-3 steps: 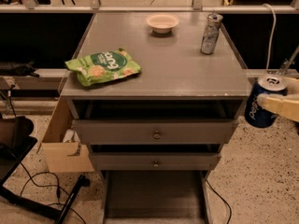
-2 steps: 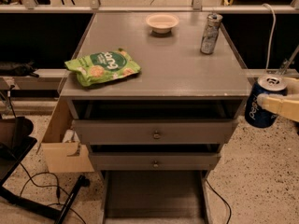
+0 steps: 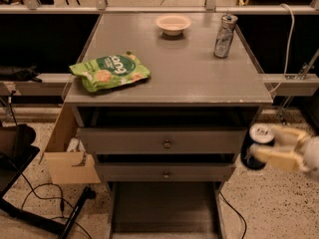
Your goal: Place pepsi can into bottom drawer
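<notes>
A grey bench (image 3: pixel 199 73) with three drawers is seen from the front and above. The gripper (image 3: pixel 264 142), with pale yellowish fingers (image 3: pixel 279 158), reaches in from the right edge and pinches the pepsi can (image 3: pixel 249 158) between them. The can is held in the air just off the bench's right front corner, level with the two upper drawers (image 3: pixel 164 141), its silver top tilted towards the camera. The bottom drawer (image 3: pixel 164 208) is pulled out towards the camera, below and to the left of the can, showing a flat grey floor. On the bench lie a green snack bag (image 3: pixel 110 71) at the front left, a pale bowl (image 3: pixel 173 24) at the back, and a tall silver can (image 3: pixel 225 36) upright at the back right. A cardboard box (image 3: pixel 70 153) stands against the bench's left side.
</notes>
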